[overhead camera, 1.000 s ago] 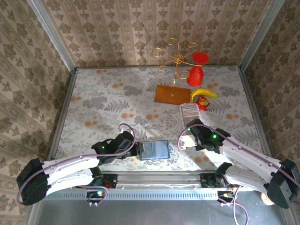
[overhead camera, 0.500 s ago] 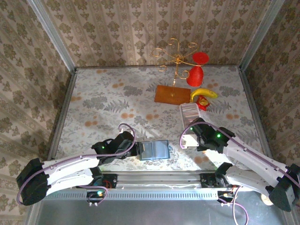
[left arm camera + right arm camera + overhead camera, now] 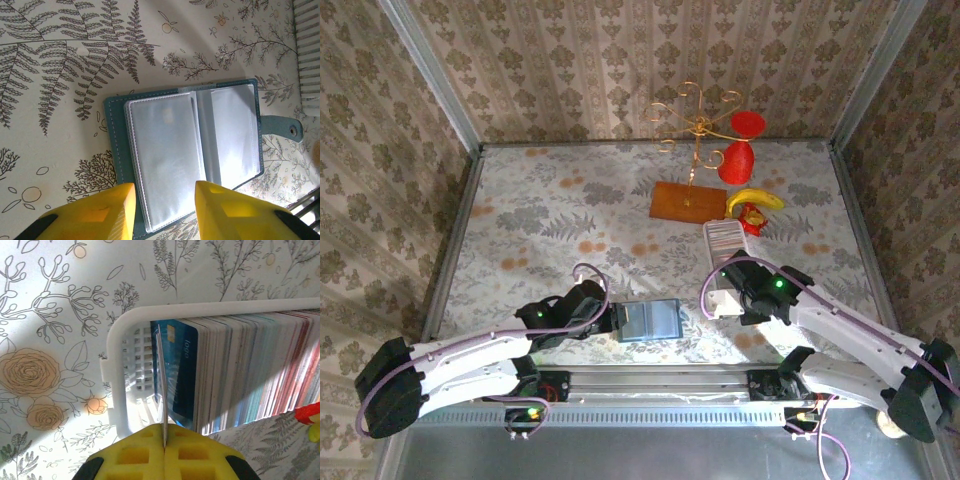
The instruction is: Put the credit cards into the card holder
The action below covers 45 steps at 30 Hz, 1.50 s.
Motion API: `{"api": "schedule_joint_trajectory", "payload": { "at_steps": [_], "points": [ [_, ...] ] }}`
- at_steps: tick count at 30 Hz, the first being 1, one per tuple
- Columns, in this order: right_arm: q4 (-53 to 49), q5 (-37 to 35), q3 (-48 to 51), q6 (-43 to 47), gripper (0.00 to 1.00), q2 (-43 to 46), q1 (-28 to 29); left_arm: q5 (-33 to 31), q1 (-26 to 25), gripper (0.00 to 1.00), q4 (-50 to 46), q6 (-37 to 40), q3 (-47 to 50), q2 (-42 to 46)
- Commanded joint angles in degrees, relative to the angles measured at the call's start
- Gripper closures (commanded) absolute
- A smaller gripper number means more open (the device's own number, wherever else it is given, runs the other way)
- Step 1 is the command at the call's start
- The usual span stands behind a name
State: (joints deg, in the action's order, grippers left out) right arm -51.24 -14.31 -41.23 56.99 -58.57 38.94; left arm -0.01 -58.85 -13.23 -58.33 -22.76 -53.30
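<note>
Right end effector (image 3: 164,439) pinches one credit card (image 3: 162,365) by its exposed edge — likely stiff, slick, light — while left end effector (image 3: 164,192) hangs half-open over the card holder (image 3: 116,135).

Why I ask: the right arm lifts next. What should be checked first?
1. Right jaws shut on a card's edge: ok.
2. One card alone pinched, blue card apart from it: ok.
3. Card holder lying open, sleeves up: ok.
4. Left jaws apart over the holder's edge: ok; pressing it down: cannot tell.
5. Sleeves free to take a card: cannot tell.
</note>
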Motion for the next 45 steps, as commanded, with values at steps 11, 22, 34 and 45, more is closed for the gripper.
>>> {"api": "schedule_joint_trajectory", "payload": {
  "at_steps": [11, 22, 34, 45],
  "points": [
    [-4.98, 3.56, -3.54, -0.37, 0.91, -1.55, 0.04, -1.0, -0.5, 0.63, -0.12, -0.56, -1.23, 0.12],
    [-2.8, 4.4, -2.92, -1.35, 0.91, -0.95, 0.06, -1.13, -0.48, 0.63, 0.19, -0.85, -0.75, -0.06],
    [1.23, 8.97, -2.0, -5.1, 0.91, 0.64, -0.16, -0.63, -0.48, 0.64, 1.17, -1.61, 0.42, -0.04],
    [3.12, 8.32, -1.05, -3.76, 0.77, -1.9, -0.32, -0.51, -0.5, 0.64, 1.25, -1.38, 0.26, -0.99]
  ]
}}
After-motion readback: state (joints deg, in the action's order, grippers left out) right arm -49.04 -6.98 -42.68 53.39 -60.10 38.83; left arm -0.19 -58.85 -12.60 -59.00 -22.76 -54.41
